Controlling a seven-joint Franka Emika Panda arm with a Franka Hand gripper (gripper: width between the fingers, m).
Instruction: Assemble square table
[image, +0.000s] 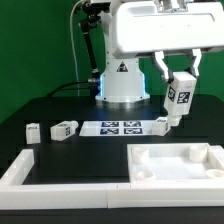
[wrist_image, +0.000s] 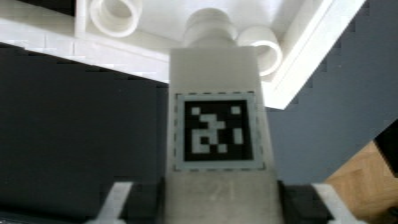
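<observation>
Claw (image: 179, 78) clenched on white tagged leg (image: 180, 97), held roughly upright with tag facing out, above far edge of square top (image: 150, 153), which sits on near part of dark counter (image: 70, 150) at exterior view's right. In wrist view, lower end of leg close by round corner socket (wrist_image: 263, 55), contact unclear. Farther back, lying loose: leftmost leg (image: 33, 131), second leg (image: 65, 128) just beside it, third leg (image: 160, 122) at right end of marker board (image: 118, 127); border rail (image: 25, 168) near left.
</observation>
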